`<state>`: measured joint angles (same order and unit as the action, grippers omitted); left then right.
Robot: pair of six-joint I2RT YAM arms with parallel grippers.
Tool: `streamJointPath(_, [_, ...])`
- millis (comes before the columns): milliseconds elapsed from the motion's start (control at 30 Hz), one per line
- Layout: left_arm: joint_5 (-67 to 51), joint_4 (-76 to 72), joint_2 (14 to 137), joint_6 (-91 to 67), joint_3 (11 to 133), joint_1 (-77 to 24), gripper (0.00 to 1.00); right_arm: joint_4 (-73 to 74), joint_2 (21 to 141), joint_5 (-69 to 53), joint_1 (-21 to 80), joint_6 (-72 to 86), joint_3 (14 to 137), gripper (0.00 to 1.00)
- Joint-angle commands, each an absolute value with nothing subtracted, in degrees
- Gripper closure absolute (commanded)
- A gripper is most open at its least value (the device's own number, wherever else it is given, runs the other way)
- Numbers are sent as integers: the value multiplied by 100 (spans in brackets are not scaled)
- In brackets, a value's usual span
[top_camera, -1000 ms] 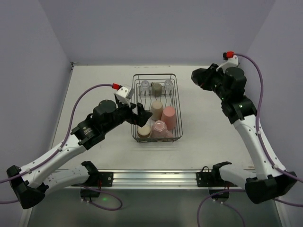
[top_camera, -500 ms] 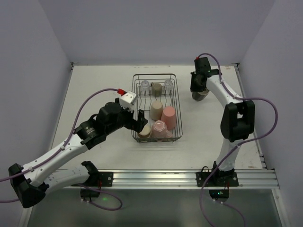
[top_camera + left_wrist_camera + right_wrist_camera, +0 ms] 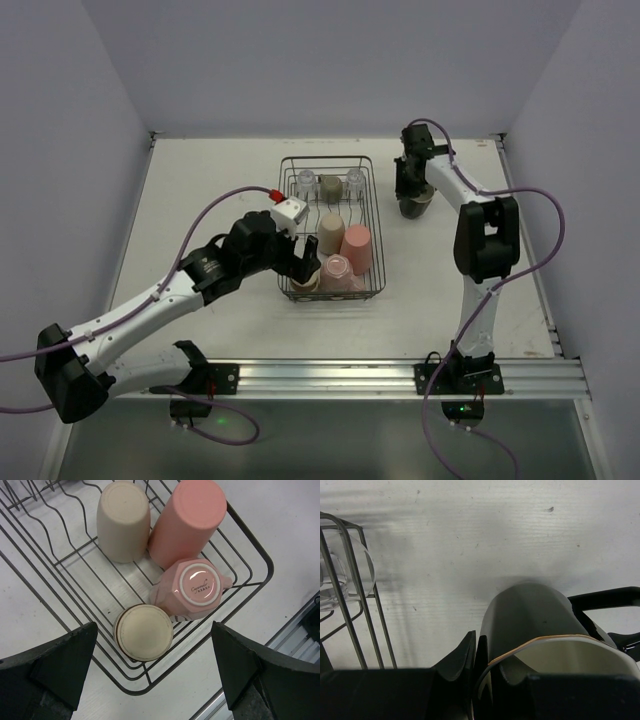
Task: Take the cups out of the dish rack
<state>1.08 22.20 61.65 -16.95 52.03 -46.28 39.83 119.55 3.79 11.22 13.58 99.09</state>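
— cups [image 3: 331, 233]: where?
— most sit upside down in the dish rack [image 3: 326, 159]. left gripper [image 3: 298, 264] hangs spread open over the small beige cup [image 3: 143, 632] at its near left corner.
— and right?
— right gripper [image 3: 413, 199] clamps the wall of the black mug [image 3: 530, 610], just right of the rack; whether it's touching the table [image 3: 200, 180], i can't tell.

plain lavender-grey walls [image 3: 70, 120] enclose a white table [image 3: 200, 180]; a metal rail [image 3: 320, 378] lines its near edge.
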Motion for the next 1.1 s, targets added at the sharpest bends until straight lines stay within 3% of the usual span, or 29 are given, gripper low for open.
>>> streamJointPath(0, [-88, 2162, 6293, -1740, 5572, -4667, 0, 3982, 11909, 378, 1107, 1160, 10222, 97])
streamJointPath(33, [-62, 2153, 6380, -1766, 5659, -4702, 0, 3990, 11909, 395, 1107, 1151, 10204, 95])
streamJointPath(133, [-26, 2074, 6626, -1784, 5853, -4781, 0, 3990, 11804, 457, 1107, 1160, 10169, 74])
streamJointPath(167, [-35, 2048, 6705, -1784, 5914, -4807, 0, 3990, 11752, 483, 1107, 1178, 10152, 62])
streamJointPath(267, [280, 2030, 7074, -1775, 6196, -4965, 0, 3824, 11357, 492, 1116, 1239, 9976, 47])
streamJointPath(300, [333, 2013, 7258, -1767, 6266, -5009, 0, 3780, 11234, 466, 1108, 1248, 9941, 36])
streamJointPath(433, [588, 1925, 7690, -1749, 6643, -5229, 0, 3517, 10409, 194, 1116, 1353, 9503, 21])
streamJointPath(533, [807, 1872, 7980, -1749, 6899, -5396, 0, 3113, 9977, 36, 1116, 1476, 9046, 15])
streamJointPath(1067, [1292, 1424, 9535, -1573, 7655, -5537, 2, 835, 6250, -1265, 1125, 2619, 5608, 18])
